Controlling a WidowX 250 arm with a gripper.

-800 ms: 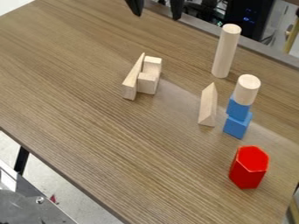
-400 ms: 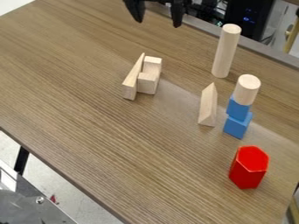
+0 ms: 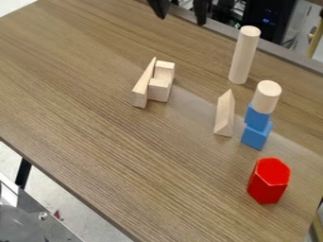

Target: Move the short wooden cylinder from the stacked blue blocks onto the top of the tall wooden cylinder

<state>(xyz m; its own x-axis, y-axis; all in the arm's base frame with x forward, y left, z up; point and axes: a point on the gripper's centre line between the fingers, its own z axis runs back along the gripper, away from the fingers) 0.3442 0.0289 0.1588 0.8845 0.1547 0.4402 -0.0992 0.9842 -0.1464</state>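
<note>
"Black end effector (image 3: pixel 182 19): where is it, and how does it stand?"

"At the view's top edge, fingers well apart, empty."

"What is nearest?"

"A tall wooden cylinder (image 3: pixel 243 56), upright on the tabletop (image 3: pixel 126 156), toward the upper right."

"And farther out?"

"Pale wooden blocks (image 3: pixel 159 89) grouped above centre; a triangular block (image 3: pixel 224 116) beside two stacked blue blocks (image 3: pixel 255 136), topped by a short cylinder (image 3: pixel 266 98); a red six-sided block (image 3: pixel 268 183), lower right."
</note>
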